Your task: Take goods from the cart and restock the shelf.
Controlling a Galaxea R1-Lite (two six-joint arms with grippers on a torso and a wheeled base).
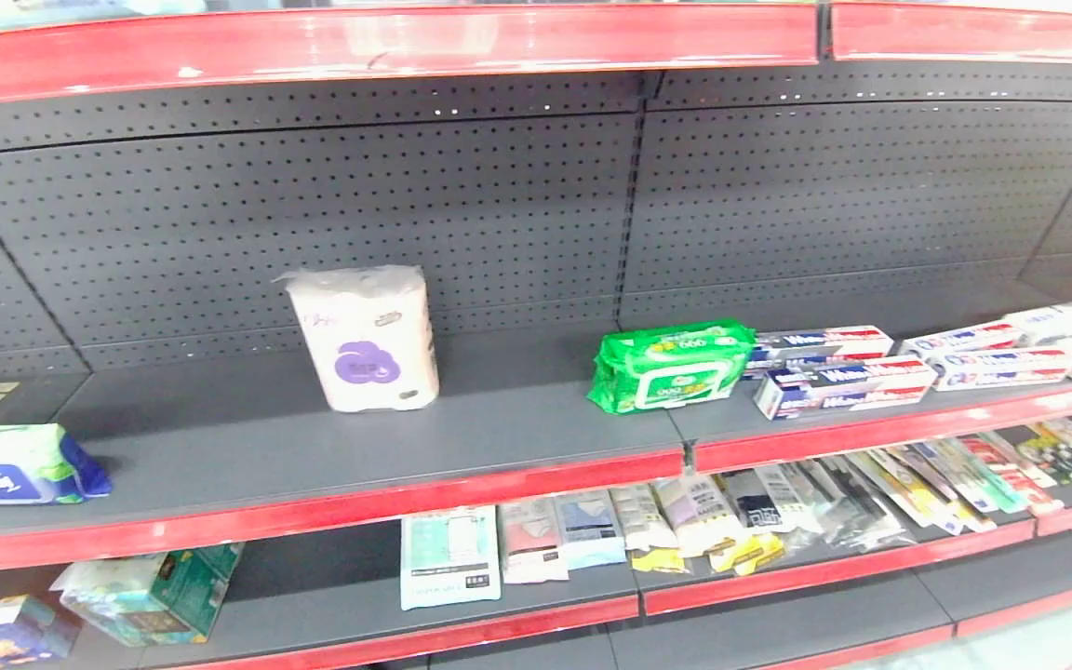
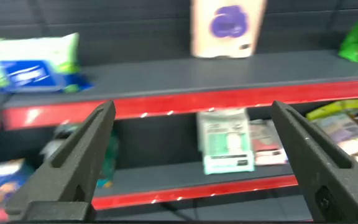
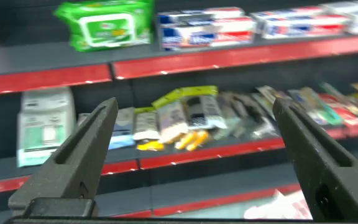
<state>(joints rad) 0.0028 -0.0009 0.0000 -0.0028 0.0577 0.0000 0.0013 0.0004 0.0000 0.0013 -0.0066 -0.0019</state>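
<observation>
The shelf (image 1: 220,437) was found thinly stocked, restocking judged mostly undone; left gripper (image 2: 192,111) and right gripper (image 3: 194,107) were held apart, empty.

A white pack of paper rolls (image 1: 366,337) stands upright on the grey shelf (image 1: 387,437). At its 3 o'clock lies a green wipes pack (image 1: 669,366), just beside the toothpaste boxes (image 1: 843,372). A blue pack (image 1: 20,463) lies at its 8 o'clock.
</observation>
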